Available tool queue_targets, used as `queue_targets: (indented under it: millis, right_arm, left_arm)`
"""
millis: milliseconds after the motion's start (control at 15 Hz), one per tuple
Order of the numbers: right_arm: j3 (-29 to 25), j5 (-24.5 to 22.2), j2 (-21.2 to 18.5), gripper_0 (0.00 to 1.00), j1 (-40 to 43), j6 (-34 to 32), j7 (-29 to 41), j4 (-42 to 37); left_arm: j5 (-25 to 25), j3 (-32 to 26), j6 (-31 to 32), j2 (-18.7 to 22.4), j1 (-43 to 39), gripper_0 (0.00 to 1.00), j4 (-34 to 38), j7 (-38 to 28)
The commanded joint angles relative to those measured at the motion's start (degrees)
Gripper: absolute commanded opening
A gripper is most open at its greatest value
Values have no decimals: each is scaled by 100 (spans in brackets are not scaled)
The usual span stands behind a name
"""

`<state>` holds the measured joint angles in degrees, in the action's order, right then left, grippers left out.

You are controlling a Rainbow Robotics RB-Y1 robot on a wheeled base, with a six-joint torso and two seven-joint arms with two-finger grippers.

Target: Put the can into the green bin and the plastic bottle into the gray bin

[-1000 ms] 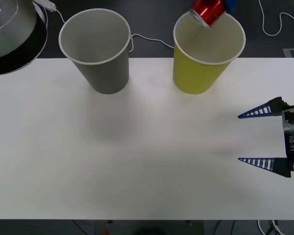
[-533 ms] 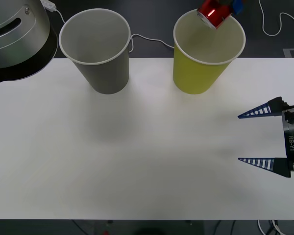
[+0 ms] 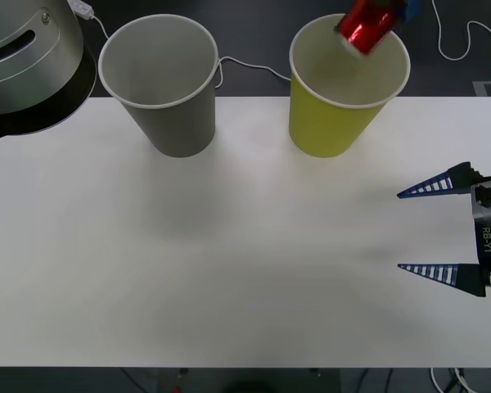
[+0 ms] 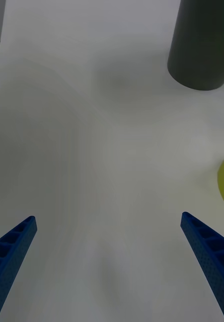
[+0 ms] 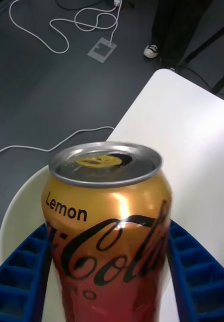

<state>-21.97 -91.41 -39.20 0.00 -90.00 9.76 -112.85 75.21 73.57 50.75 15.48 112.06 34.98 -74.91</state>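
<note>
Can [image 5: 109, 226] is between the blue ribbed jaws of the left gripper [image 5: 109, 282], which are opening to let it go; its silver top and gold pull tab face the wrist camera. From the front the can [image 3: 367, 26] hangs tilted over the far rim of the green bin [image 3: 335, 123], above the cup's open mouth. The gray bin [image 3: 168, 98] stands well apart on the desk [image 3: 229, 246], farther to the robot's left. The right gripper [image 3: 438, 231] hovers at the desk's right edge, jaws spread wide with nothing between them.
</note>
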Motion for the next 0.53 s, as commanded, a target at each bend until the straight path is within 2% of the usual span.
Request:
queue_targets:
  millis: [67, 267, 533]
  right_arm:
    - [0, 0, 0, 100, 0, 0, 0, 0]
    - [0, 0, 0, 100, 0, 0, 0, 0]
    - [0, 0, 0, 100, 0, 0, 0, 0]
  left_arm:
    - [-50, 0, 5, -1, 0, 100, -9, 3]
    - [-120, -9, 22, 16, 0, 100, -35, 29]
    - [-270, -220, 462, 289, -27, 100, -97, 636]
